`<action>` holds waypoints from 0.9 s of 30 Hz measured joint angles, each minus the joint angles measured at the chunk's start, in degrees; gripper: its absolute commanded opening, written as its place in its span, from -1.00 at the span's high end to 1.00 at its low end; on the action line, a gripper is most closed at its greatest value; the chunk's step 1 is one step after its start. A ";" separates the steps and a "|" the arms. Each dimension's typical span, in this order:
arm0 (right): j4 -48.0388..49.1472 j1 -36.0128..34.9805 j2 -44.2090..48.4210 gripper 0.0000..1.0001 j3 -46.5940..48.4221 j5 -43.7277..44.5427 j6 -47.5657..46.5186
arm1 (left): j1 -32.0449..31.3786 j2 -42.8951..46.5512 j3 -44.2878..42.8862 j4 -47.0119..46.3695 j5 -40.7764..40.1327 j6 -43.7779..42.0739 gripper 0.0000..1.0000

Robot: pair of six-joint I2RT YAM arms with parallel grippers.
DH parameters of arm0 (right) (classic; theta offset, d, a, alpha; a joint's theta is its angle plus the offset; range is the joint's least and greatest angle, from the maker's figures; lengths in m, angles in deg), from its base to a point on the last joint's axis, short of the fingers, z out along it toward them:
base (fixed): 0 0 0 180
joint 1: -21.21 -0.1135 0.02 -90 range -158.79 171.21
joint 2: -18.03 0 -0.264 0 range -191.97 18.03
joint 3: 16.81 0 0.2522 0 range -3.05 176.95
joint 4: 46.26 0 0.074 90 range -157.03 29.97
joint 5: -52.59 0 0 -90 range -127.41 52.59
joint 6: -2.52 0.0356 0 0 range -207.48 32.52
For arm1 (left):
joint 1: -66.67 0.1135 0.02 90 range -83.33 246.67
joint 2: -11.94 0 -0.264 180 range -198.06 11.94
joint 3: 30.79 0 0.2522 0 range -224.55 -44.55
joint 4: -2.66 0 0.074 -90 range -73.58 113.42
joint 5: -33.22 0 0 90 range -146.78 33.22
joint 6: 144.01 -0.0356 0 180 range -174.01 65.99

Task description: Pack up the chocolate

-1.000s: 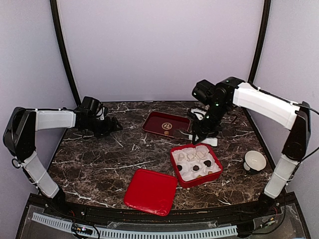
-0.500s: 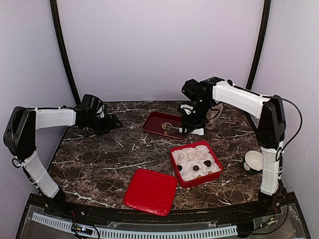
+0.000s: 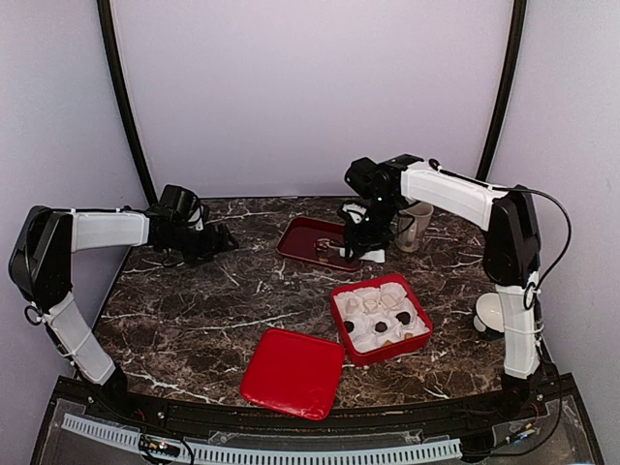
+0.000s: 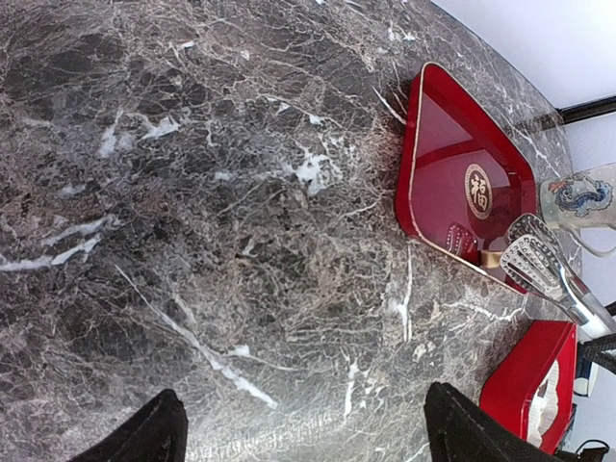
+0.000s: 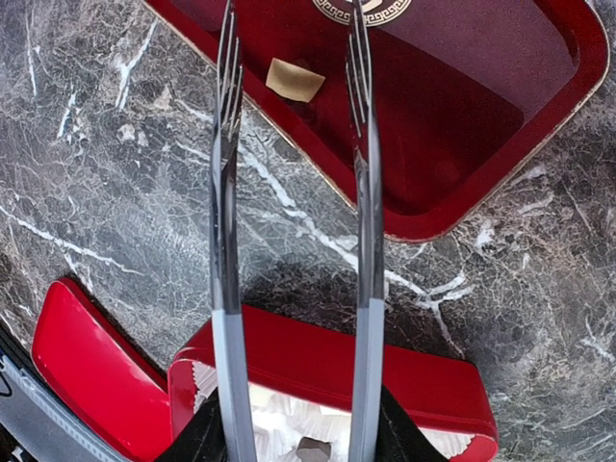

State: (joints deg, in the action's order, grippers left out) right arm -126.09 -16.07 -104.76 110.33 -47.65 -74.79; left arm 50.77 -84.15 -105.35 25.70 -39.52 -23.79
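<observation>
A tan chocolate point(image 5: 295, 81) lies in the dark red tray point(image 5: 462, 125), near its edge; it also shows in the left wrist view point(image 4: 493, 258). My right gripper point(image 5: 294, 38) holds metal tongs, and their two open arms stand on either side of that piece, empty. In the top view the right gripper point(image 3: 351, 250) is over the tray point(image 3: 300, 235). The red box point(image 3: 418, 325) holds white paper cups with dark chocolates point(image 3: 383, 327) in some. My left gripper point(image 4: 308, 438) is open and empty over bare marble at the far left point(image 3: 218, 240).
The red lid point(image 3: 294, 373) lies at the front, left of the box. A patterned mug point(image 3: 417, 225) stands behind the right gripper. A white bowl point(image 3: 494, 312) sits at the right edge.
My right gripper has moved left and away from above the box to over the dark red tray. The left arm has barely moved.
</observation>
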 measured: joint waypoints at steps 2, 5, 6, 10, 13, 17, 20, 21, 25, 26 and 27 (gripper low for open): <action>0.24 -0.09 -0.39 0.17 0.28 0.07 0.24 | 0.00 0.00 0.00 0.00 -0.20 0.00 -0.76; 0.31 -0.42 -0.96 0.17 0.39 0.52 0.48 | 0.00 0.00 0.02 0.00 -0.35 -0.02 -0.75; 0.28 -0.55 -1.20 0.17 0.39 0.92 0.52 | 0.00 0.00 0.02 0.00 -0.37 -0.02 -0.75; 0.28 -0.98 -2.19 0.19 0.39 2.16 0.87 | 0.00 0.00 0.02 0.00 -0.42 -0.02 -0.76; 0.31 -1.09 -2.49 0.22 0.28 2.95 1.11 | 0.00 0.00 0.04 0.00 -0.44 -0.04 -0.76; 0.35 -1.09 -2.49 0.26 0.22 4.00 1.38 | 0.00 0.00 0.09 0.00 -0.48 -0.04 -0.75; 0.35 -1.09 -2.49 0.28 0.11 4.37 1.36 | 0.00 0.00 0.09 -0.02 -0.55 -0.07 -0.76; 0.35 -1.09 -2.56 0.28 0.11 4.52 1.36 | 0.00 0.00 0.09 0.00 -0.57 -0.07 -0.76; 0.35 -1.09 -3.15 0.29 0.11 5.18 1.31 | 0.00 0.00 0.09 0.00 -0.59 -0.24 -0.75; 0.35 -1.09 -3.37 0.30 0.11 5.35 1.29 | 0.00 0.00 0.09 -0.02 -0.61 -0.26 -0.76; 0.35 -1.09 -3.63 0.33 0.11 5.44 1.27 | 0.00 0.00 0.09 -0.02 -0.59 -0.28 -0.76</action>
State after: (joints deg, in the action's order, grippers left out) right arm -125.74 -17.16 -108.38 110.44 -42.21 -73.53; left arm 50.77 -84.15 -105.26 25.67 -40.11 -24.08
